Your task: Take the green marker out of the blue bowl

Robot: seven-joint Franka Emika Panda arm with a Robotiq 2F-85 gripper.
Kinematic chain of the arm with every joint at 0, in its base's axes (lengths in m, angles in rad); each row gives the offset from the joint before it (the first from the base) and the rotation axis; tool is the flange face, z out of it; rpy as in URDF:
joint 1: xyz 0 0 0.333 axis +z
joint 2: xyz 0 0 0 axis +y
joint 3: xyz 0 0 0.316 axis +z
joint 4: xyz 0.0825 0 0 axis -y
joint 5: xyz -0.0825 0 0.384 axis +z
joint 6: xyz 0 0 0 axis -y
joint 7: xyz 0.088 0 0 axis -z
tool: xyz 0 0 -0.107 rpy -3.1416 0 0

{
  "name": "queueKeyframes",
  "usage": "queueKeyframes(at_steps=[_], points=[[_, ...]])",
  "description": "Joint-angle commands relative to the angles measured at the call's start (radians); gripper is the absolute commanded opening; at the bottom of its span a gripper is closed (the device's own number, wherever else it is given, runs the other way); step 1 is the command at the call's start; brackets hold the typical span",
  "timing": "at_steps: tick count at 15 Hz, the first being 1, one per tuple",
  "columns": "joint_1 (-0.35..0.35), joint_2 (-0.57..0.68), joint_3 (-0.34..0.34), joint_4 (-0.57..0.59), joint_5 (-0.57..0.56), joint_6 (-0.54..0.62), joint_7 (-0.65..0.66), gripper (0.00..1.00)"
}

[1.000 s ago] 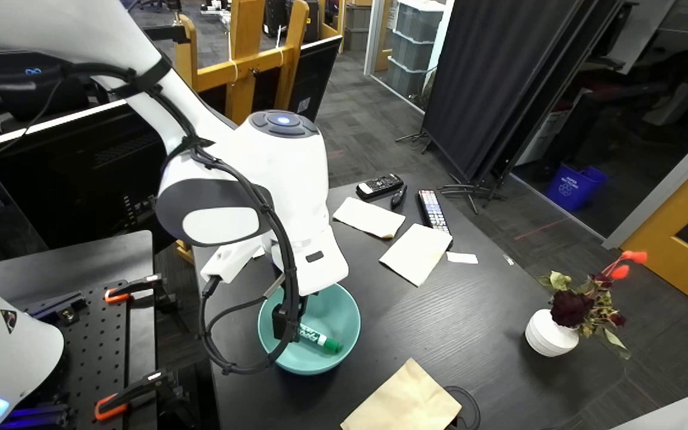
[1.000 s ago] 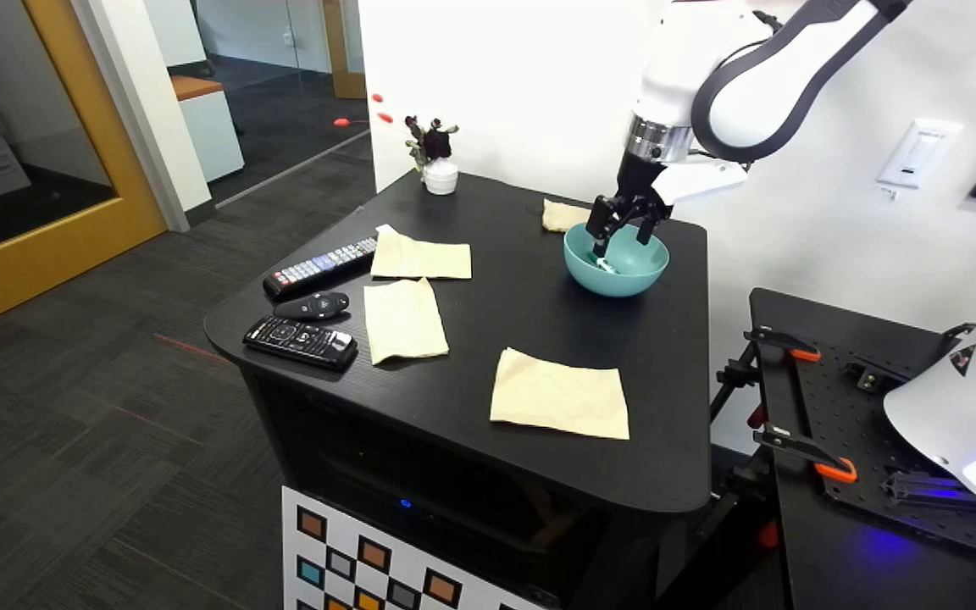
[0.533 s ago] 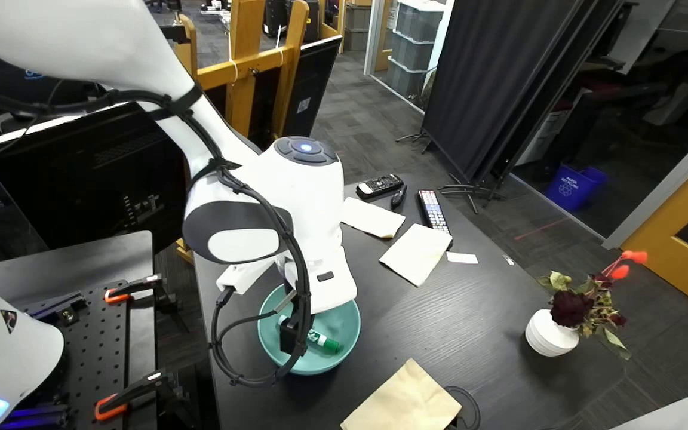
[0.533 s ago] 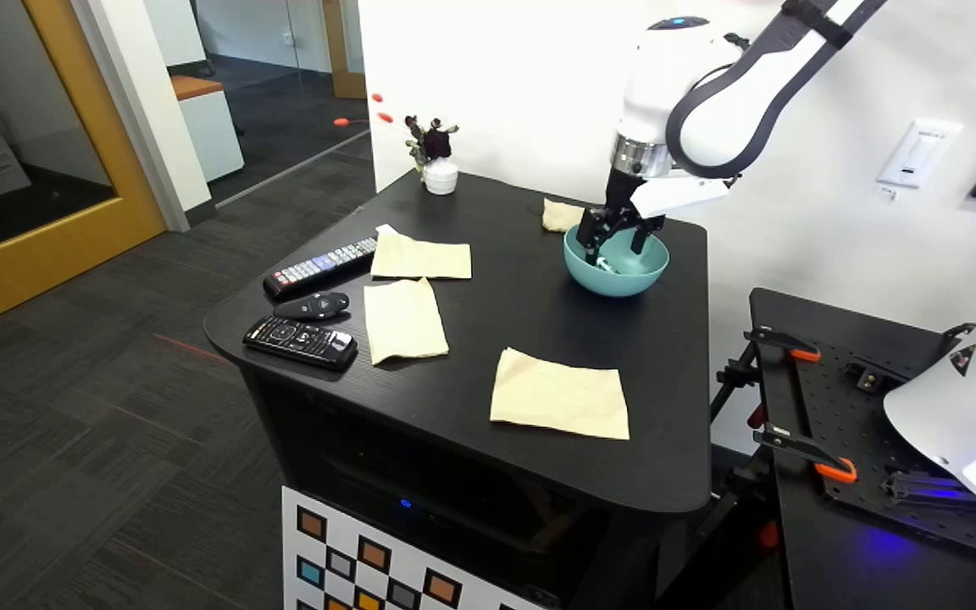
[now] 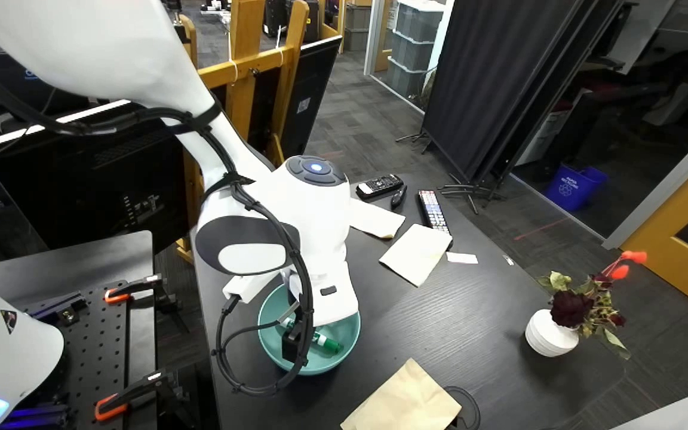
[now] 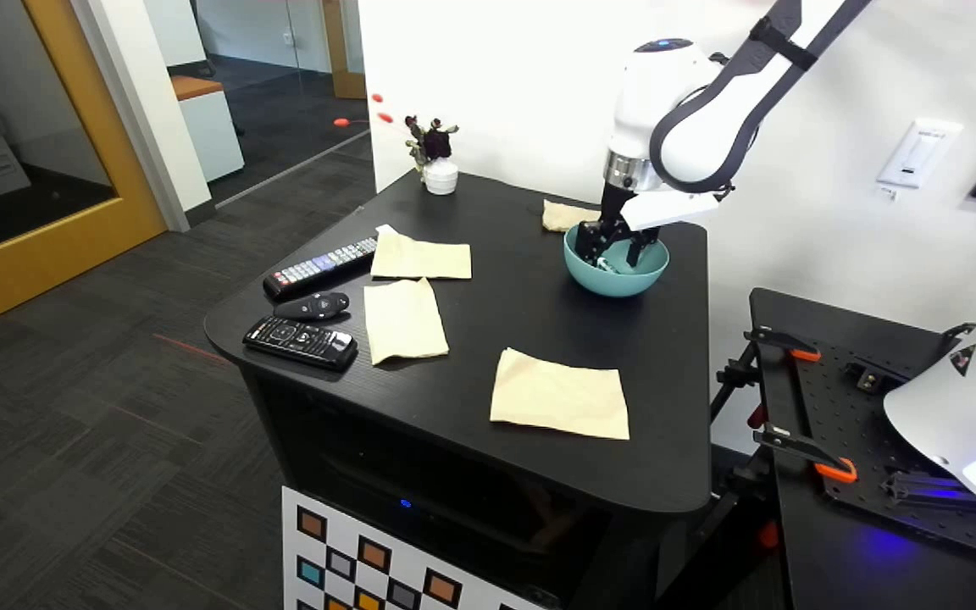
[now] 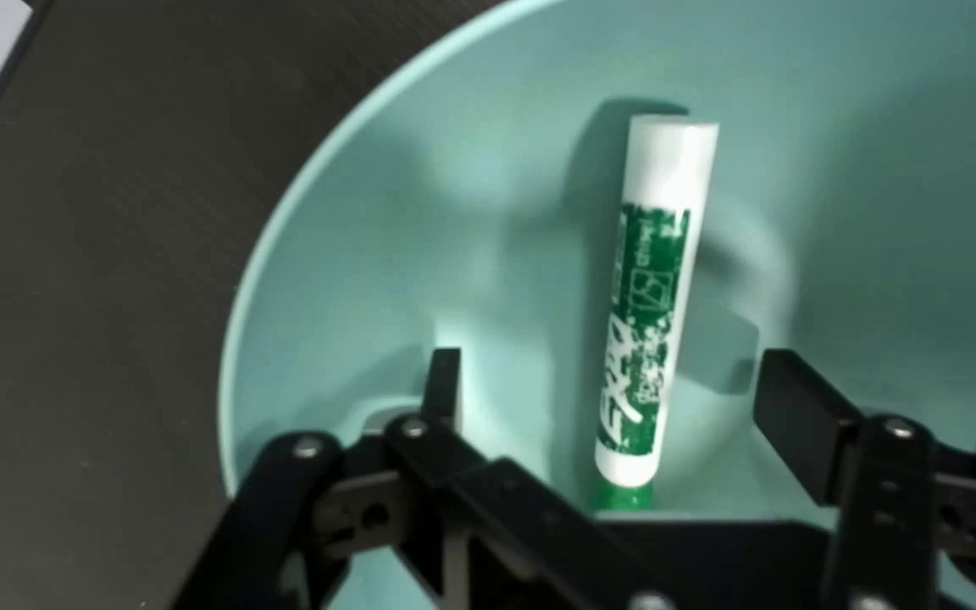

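The blue bowl (image 5: 351,328) stands on the dark table and shows in both exterior views, also here (image 6: 615,286). In the wrist view its wall (image 7: 327,280) fills most of the picture. The green marker (image 7: 647,296) lies inside the bowl, white end away from my gripper, green cap partly hidden behind it. It also shows in both exterior views (image 5: 327,343) (image 6: 607,266). My gripper (image 7: 611,377) is open, with one finger on each side of the marker and gaps on both sides. In an exterior view the gripper (image 6: 612,252) reaches down inside the bowl's rim.
A pale folded cloth (image 5: 404,399) lies beside the bowl. More cloths (image 6: 405,320) (image 6: 560,394) lie on the table. Remotes (image 6: 300,341) (image 6: 323,268) and a small black device (image 6: 310,306) lie near the table's edge. A white vase with flowers (image 5: 550,334) stands further off.
The arm has moved down, and the gripper now sits lower in the bowl, around the marker. The marker and bowl have not moved.
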Motion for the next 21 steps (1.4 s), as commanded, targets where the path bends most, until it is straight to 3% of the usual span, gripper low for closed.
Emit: queueKeyframes(at_steps=[1, 6, 9, 13, 16, 18, 21], points=[[0.037, 0.020, -0.030, 0.010, 0.033, 0.035, 0.031, 0.58], [0.064, 0.016, -0.041, 0.007, 0.047, 0.046, 0.051, 0.19], [0.076, -0.011, -0.051, -0.014, 0.039, 0.041, 0.069, 0.00], [0.124, -0.093, -0.110, -0.059, -0.025, 0.041, 0.122, 0.05], [0.157, -0.205, -0.156, -0.098, -0.141, 0.031, 0.190, 0.05], [0.142, -0.292, -0.143, -0.119, -0.226, 0.011, 0.229, 0.05], [0.084, -0.411, -0.061, -0.149, -0.295, -0.003, 0.257, 0.05]])
